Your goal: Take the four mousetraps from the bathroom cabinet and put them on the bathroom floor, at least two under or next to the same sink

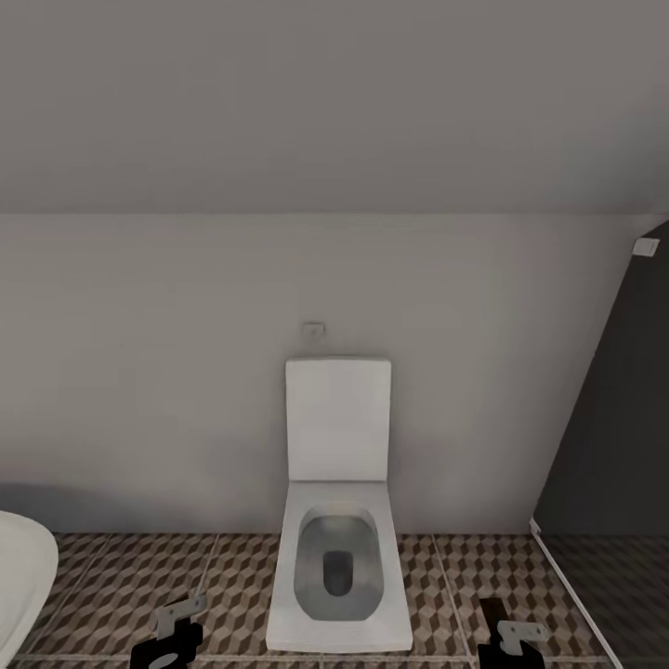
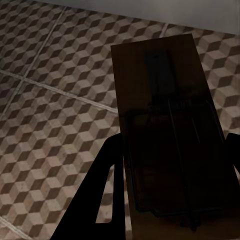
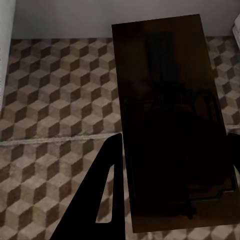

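In the left wrist view a flat dark-brown mousetrap [image 2: 160,95] with a wire frame sits between the black fingers [image 2: 107,190] of my left gripper [image 2: 175,145], which is shut on it above the cube-patterned bathroom floor [image 2: 50,100]. In the right wrist view my right gripper [image 3: 172,145] is shut the same way on another mousetrap [image 3: 162,85] over the floor [image 3: 55,100]. In the head view both grippers hang low at the frame's bottom, the left [image 1: 169,641] and the right [image 1: 506,641], either side of a toilet. The cabinet and the bathroom sink are out of view.
A white toilet [image 1: 339,520] stands against the grey wall straight ahead, lid up. A rounded white bathtub edge [image 1: 23,576] shows at the lower left. A dark glass panel [image 1: 613,465] closes off the right side. Tiled floor [image 1: 232,576] lies between them.
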`<state>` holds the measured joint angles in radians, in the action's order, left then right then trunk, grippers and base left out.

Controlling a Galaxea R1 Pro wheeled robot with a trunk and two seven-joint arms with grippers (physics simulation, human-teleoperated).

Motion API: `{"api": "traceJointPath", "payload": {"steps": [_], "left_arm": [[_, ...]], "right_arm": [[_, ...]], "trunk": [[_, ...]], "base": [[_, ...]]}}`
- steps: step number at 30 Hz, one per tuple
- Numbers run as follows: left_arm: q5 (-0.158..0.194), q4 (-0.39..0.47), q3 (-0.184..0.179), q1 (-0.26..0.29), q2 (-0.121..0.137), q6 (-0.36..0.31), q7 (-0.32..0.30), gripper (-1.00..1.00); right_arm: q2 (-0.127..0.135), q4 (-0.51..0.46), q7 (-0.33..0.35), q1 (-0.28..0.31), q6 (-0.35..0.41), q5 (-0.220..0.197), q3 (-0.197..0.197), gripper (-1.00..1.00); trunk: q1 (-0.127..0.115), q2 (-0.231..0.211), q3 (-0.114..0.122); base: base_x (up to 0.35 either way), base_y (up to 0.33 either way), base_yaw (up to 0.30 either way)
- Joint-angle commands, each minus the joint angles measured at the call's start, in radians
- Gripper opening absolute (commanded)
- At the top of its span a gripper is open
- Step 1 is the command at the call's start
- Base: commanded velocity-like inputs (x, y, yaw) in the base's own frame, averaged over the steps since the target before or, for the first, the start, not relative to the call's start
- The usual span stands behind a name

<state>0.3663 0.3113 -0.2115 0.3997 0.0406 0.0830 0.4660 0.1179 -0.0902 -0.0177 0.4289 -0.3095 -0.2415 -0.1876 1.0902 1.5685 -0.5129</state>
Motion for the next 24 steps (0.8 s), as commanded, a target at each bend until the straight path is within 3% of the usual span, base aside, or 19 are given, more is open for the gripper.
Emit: {"api": "traceJointPath", "payload": {"steps": [1, 4, 24], "left_arm": [[0.009, 0.000, -0.009, 0.001, 0.001, 0.004, 0.006, -1.00], [0.011, 0.000, -0.007, 0.001, 0.001, 0.003, 0.005, -1.00], [0.014, 0.000, -0.005, 0.001, 0.001, 0.004, 0.005, -1.00]], "right_arm": [[0.000, 0.000, 0.002, 0.001, -0.003, -0.010, -0.008, -1.00], [0.000, -0.001, 0.002, 0.001, -0.004, -0.010, -0.007, -1.00], [0.000, -0.002, 0.000, 0.001, -0.007, -0.010, -0.007, -1.00]], "trunk": [[0.000, 0.001, -0.001], [0.000, 0.001, -0.001], [0.077, 0.141, -0.064]], "base": [[0.000, 0.000, 0.000], [0.000, 0.000, 0.000], [0.000, 0.000, 0.000]]}}
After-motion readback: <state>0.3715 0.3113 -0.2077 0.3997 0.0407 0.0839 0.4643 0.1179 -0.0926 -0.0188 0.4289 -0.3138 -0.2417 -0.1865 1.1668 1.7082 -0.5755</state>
